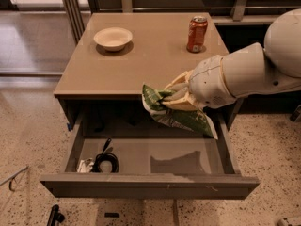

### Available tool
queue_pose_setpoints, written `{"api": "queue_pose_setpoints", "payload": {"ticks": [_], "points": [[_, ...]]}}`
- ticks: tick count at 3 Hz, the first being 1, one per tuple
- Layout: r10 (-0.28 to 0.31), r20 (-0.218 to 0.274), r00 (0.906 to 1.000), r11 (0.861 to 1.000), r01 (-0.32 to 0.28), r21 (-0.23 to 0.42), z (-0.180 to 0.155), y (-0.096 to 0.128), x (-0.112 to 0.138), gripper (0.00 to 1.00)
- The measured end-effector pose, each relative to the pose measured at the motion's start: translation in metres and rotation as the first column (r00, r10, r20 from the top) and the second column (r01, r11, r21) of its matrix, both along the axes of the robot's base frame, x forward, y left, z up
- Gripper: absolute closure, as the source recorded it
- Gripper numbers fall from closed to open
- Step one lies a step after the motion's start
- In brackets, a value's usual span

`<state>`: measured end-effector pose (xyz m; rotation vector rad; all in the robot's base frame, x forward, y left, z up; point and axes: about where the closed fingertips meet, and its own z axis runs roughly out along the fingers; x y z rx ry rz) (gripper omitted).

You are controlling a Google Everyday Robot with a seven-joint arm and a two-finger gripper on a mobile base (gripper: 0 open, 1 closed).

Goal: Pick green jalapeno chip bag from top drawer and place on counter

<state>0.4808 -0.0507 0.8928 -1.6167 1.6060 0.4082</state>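
The counter (155, 60) lies directly behind and slightly above the held item. The drawer (150, 185) stands pulled open below it. The gripper (174, 95) hangs over the drawer's right half at the counter's front edge, its fingers clamped on the chip bag (181, 117). The bag is clear of the drawer floor, its long axis slanting down to the right. The counter carries a bowl (113, 37) and a soda can (197, 34), well apart. The drawer contains a black cable (106, 161) at its left.

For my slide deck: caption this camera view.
Gripper shut on the green jalapeno chip bag, held above the open top drawer, by the counter edge.
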Motion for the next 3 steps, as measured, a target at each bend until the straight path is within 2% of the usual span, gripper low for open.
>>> {"api": "queue_pose_setpoints", "payload": {"ticks": [1,2,3], "points": [[0.004,0.024,0.9997,1.000,-0.004,-0.001,0.001,0.001,0.006,1.00],[0.020,0.082,0.9965,1.000,-0.019,-0.009,0.006,0.006,0.035,1.00],[0.018,0.115,0.9932,1.000,-0.017,-0.017,0.008,0.004,0.078,1.00]]}}
